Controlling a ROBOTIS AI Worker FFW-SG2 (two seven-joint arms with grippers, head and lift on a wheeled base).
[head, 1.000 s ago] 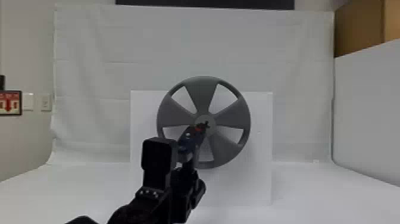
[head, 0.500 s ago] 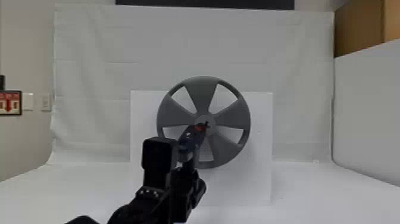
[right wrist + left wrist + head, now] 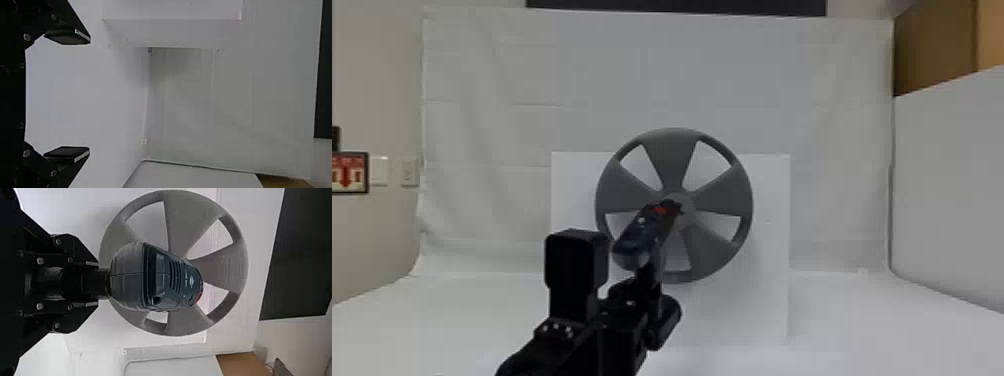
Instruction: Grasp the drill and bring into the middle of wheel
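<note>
In the head view's lower centre, the left gripper (image 3: 648, 282) has its jaws clamped on the drill (image 3: 638, 237), whose tip overlaps the wheel (image 3: 673, 160) mid-frame. The right gripper (image 3: 87, 96) has its jaws apart.

Straight ahead, the wheel (image 3: 671, 160) bars the way, with the white panel (image 3: 742, 310) behind its openings. The drill (image 3: 637, 239) and the left gripper (image 3: 651, 275) obstruct the approach to its hub from the lower left. A hand could pass over the wheel's top, or right of it, short of the side wall (image 3: 952, 190).
</note>
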